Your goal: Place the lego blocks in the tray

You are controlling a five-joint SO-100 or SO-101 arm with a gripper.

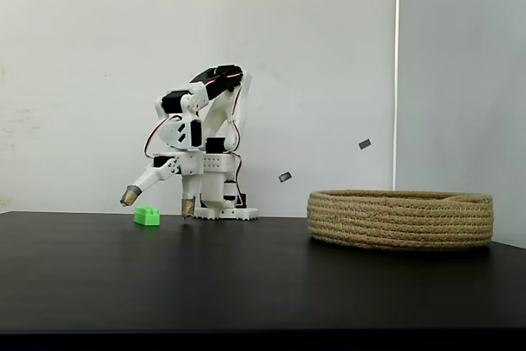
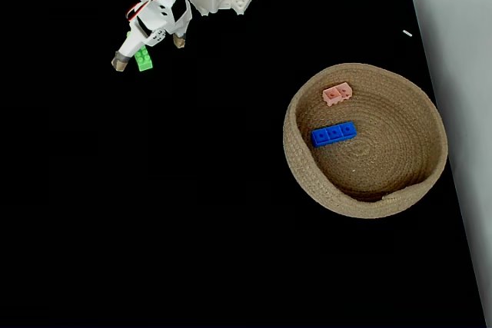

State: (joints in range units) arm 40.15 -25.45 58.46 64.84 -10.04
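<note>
Open wide, the gripper (image 1: 159,202) is hanging low over the black table (image 1: 246,277) with its two tan-tipped fingers spread apart, one tip (image 1: 129,197) standing out to the left in a fixed view and the other tip (image 1: 188,208) pointing almost straight down near the arm base (image 1: 223,199). It is holding nothing. The green brick (image 1: 148,216) is lying on the table between the two tips in this view, below the left tip and apart from the right one; I cannot tell if any finger is touching it. In a fixed view from above, the gripper (image 2: 150,49) is showing the same spread, and the green brick (image 2: 144,59) is sitting between the fingers, partly covered by the white finger body over it. The white arm (image 1: 201,125) is folding forward and down from its base at the far side of the table. The tray (image 1: 401,219) is resting on the table well apart from the gripper, at the right in the side view. From above, the tray (image 2: 300,167) is holding two bricks: the pink brick (image 2: 338,94) is lying near its far rim, and the blue brick (image 2: 334,134) is lying close to the middle, just beside the pink one but not touching it. Both are lying flat with hollow undersides up.
</note>
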